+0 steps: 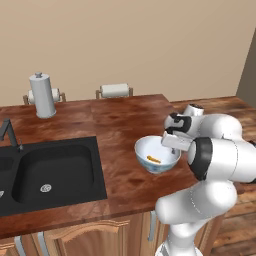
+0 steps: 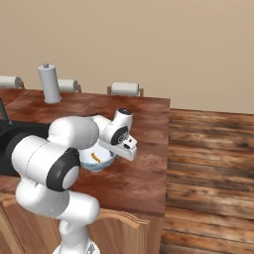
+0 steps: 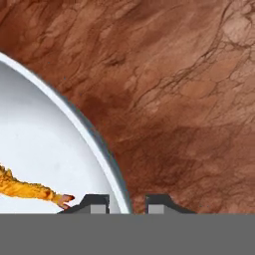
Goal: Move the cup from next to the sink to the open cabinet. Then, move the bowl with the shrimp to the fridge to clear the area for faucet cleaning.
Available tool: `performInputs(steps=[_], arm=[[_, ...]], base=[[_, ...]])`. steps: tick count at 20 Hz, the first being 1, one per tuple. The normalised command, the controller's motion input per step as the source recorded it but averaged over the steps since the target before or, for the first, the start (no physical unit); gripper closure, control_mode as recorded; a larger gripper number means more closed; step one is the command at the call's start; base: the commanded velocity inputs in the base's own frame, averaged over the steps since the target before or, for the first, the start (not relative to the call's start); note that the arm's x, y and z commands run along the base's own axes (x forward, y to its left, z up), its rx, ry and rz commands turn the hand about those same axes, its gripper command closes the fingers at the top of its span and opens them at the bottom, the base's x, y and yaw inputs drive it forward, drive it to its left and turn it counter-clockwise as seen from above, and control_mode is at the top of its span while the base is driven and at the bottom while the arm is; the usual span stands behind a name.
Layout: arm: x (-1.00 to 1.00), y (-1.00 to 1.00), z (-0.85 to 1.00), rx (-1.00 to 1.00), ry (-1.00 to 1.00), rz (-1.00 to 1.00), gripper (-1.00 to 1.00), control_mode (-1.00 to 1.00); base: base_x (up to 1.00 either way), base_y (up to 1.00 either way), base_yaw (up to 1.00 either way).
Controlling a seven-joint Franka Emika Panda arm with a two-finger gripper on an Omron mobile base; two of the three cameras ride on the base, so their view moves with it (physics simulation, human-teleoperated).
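Hand view showed your pincer (image 3: 127, 203) straddling the bowl (image 3: 45, 149) rim, slightly spread, shrimp (image 3: 30, 188) just inside; the bowl sat on the tabletop (image 3: 189, 99), fridge trip remaining.

Bowl (image 1: 158, 154) white inside, blue-patterned outside; shrimp (image 1: 153, 159) orange; sink (image 1: 50, 175) black; counter (image 1: 130, 120) reddish-brown wood grain.

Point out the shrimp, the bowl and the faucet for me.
shrimp (image 1: 153, 159), left base view, middle of its orange body.
bowl (image 1: 144, 146), left base view, bare inner wall.
faucet (image 1: 10, 131), left base view, angled dark spout.
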Motion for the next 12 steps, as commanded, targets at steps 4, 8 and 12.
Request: performInputs(steps=[4, 8, 12], arm=[[-0.26, 0.00, 0.28, 0.00, -0.12, -0.01, 1.00, -1.00], [-0.36, 0.00, 0.79, 0.00, -0.22, -0.17, 1.00, -1.00], [-0.37, 0.00, 1.00, 0.00, -0.26, -0.34, 1.00, -1.00]], base=[[0.00, 0.00, 0.00], [0.00, 0.00, 0.00], [0.00, 0.00, 0.00]])
